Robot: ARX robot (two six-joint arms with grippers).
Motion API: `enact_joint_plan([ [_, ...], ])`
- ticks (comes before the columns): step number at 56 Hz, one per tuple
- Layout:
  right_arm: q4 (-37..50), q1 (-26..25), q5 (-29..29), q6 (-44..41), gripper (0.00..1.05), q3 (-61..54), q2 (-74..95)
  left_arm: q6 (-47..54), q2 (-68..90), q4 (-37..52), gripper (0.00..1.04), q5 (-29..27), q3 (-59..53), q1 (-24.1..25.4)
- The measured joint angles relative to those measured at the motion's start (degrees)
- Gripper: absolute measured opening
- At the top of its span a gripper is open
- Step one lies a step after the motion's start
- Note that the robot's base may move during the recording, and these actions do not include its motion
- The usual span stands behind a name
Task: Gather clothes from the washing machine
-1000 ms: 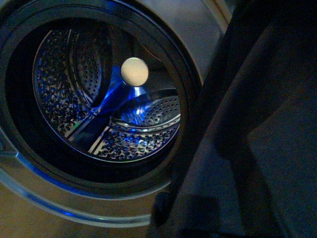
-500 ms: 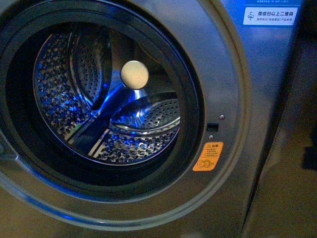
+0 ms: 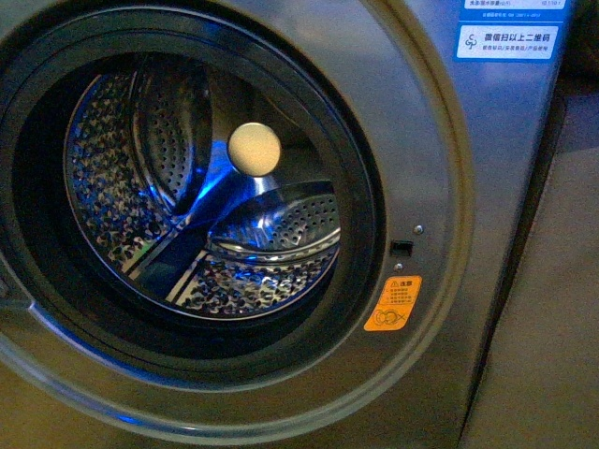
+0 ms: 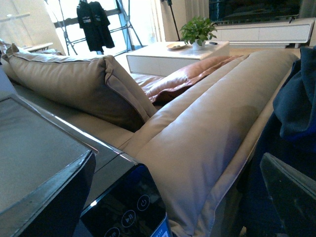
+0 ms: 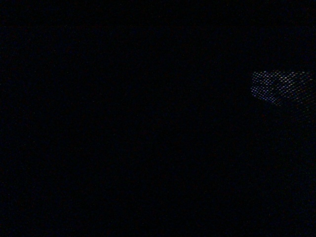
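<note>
The washing machine [image 3: 440, 140] fills the front view, its round porthole open onto the perforated steel drum [image 3: 140, 187] with a cream knob [image 3: 255, 148] at the back. No fabric shows inside the drum. In the left wrist view the clothes [image 4: 296, 103], dark navy fabric, hang at the edge next to a beige sofa. My left gripper [image 4: 175, 168] is open, its dark fingers [image 4: 44, 197] wide apart above the machine's top and its black control panel [image 4: 126, 212]. The right wrist view is dark. Neither arm appears in the front view.
An orange warning sticker [image 3: 393, 304] and blue-white labels [image 3: 506, 41] sit on the machine's front. A beige sofa [image 4: 197, 118] with a cushion [image 4: 74, 79] stands beside the machine. Further back are a white low table [image 4: 173, 54] with a potted plant [image 4: 197, 32].
Two seconds ago the dark clothes covered the right side of the front view. They have moved out of it, uncovering the machine's front panel and sticker.
</note>
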Motion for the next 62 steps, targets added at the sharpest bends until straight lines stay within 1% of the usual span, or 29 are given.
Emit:
enact_joint_plan([
  [6, -4.5, -4.7, -4.1, -1.5, 0.08, -0.2, 3.0, 0.0, 0.0, 0.0, 1.03, 0.0, 0.0, 0.0],
  [7, -4.9, -5.2, -4.5, -1.6, 0.08, -0.3, 3.3, 0.0, 0.0, 0.0, 0.97, 0.0, 0.0, 0.0],
  [8, -5.6, -6.2, -5.2, -1.8, 0.08, -0.6, 3.9, 0.0, 0.0, 0.0, 0.97, 0.0, 0.0, 0.0],
  [9, -6.0, -6.7, -5.6, -2.0, 0.08, -0.7, 4.2, 0.0, 0.0, 0.0, 0.89, 0.0, 0.0, 0.0],
  [13, -8.2, -9.7, -7.7, -2.7, 0.08, -2.0, 6.1, 0.0, 0.0, 0.0, 0.89, 0.0, 0.0, 0.0],
  [14, -9.0, -10.7, -8.3, -3.0, 0.08, -2.5, 6.7, 0.0, 0.0, 0.0, 0.84, 0.0, 0.0, 0.0],
  [15, -9.4, -11.2, -8.5, -3.4, 0.08, -2.7, 7.0, 0.0, 0.0, 0.0, 0.84, 0.0, 0.0, 0.0],
  [19, -11.4, -13.8, -10.3, -4.8, 0.08, -4.4, 8.9, 0.0, 0.0, 0.0, 0.89, 0.0, 0.0, 0.0],
  [22, -13.1, -15.7, -11.0, -6.3, 0.08, -5.8, 10.7, 0.0, 0.0, 0.0, 0.99, 0.0, 0.0, 0.0],
  [24, -14.1, -16.6, -11.0, -7.5, 0.08, -6.8, 11.8, 0.0, 0.0, 0.0, 0.99, 0.0, 0.0, 0.0],
  [25, -14.4, -16.9, -11.0, -8.2, 0.08, -7.1, 12.2, 0.0, 0.0, 0.0, 1.03, 0.0, 0.0, 0.0],
  [31, -19.0, -18.5, -10.5, -13.6, 0.08, -9.6, 17.7, 0.0, 0.0, 0.0, 1.03, 0.0, 0.0, 0.0],
  [35, -23.5, -18.5, -9.1, -18.0, 0.08, -10.2, 23.8, 0.0, 0.0, 0.0, 0.92, 0.0, 0.0, 0.0],
  [36, -24.9, -18.2, -8.1, -19.5, 0.08, -10.2, 26.1, 0.0, 0.0, 0.0, 0.85, 0.0, 0.0, 0.0],
  [38, -26.5, -17.8, -6.4, -21.1, 0.15, -10.2, 29.1, 0.0, 0.0, 0.0, 0.88, 0.0, 0.0, 0.0],
  [39, -28.6, -17.5, -5.4, -22.2, 0.21, -9.9, 31.4, 0.0, 0.0, 0.0, 0.94, 0.0, 0.0, 0.0],
  [40, -30.2, -17.3, -4.8, -22.4, 0.24, -9.6, 32.9, 0.0, 0.0, 0.0, 0.94, 0.0, 0.0, 0.0],
  [42, -33.9, -16.8, -3.5, -22.3, 0.33, -8.7, 36.5, 0.0, 0.0, 0.0, 1.03, 0.0, 0.0, 0.0],
  [45, -38.8, -16.3, -2.7, -21.4, 0.43, -7.2, 40.4, 0.1, 0.0, 0.0, 1.03, 0.0, 0.0, 0.0],
  [49, -41.0, -15.8, -2.1, -19.8, 0.56, -6.3, 43.2, 0.0, 0.0, 0.0, 1.0, 0.0, 0.0, 0.0],
  [50, -41.5, -15.7, -2.1, -19.3, 0.59, -6.1, 43.7, 0.0, 0.0, 0.0, 0.94, 0.0, 0.0, 0.0],
  [53, -41.6, -15.5, -2.1, -18.3, 0.68, -5.6, 44.2, 0.0, 0.0, 0.0, 0.94, 0.0, 0.0, 0.0],
  [54, -41.2, -15.4, -1.9, -18.0, 0.72, -5.6, 44.2, 0.0, 0.0, 0.0, 0.86, 0.0, 0.0, 0.0],
  [57, -39.6, -15.2, -1.9, -17.1, 0.8, -5.3, 43.9, 0.0, 0.0, 0.0, 0.86, 0.0, 0.0, 0.0],
  [58, -39.1, -15.1, -2.3, -16.6, 0.84, -5.2, 43.7, 0.0, 0.0, 0.0, 0.81, 0.0, 0.0, 0.0],
  [59, -38.4, -15.1, -2.6, -15.9, 0.87, -5.2, 43.4, 0.0, 0.0, 0.0, 0.81, 0.0, 0.0, 0.0],
  [60, -38.0, -15.1, -2.7, -15.7, 0.89, -5.2, 43.2, 0.0, 0.0, 0.0, 0.91, 0.0, 0.0, 0.0],
  [61, -37.2, -15.0, -2.8, -15.5, 0.93, -5.2, 42.8, 0.0, 0.0, 0.0, 0.91, 0.0, 0.0, 0.0],
  [62, -36.2, -15.0, -3.0, -15.1, 0.96, -5.3, 42.2, 0.0, 0.0, 0.0, 0.96, 0.0, 0.0, 0.0],
])
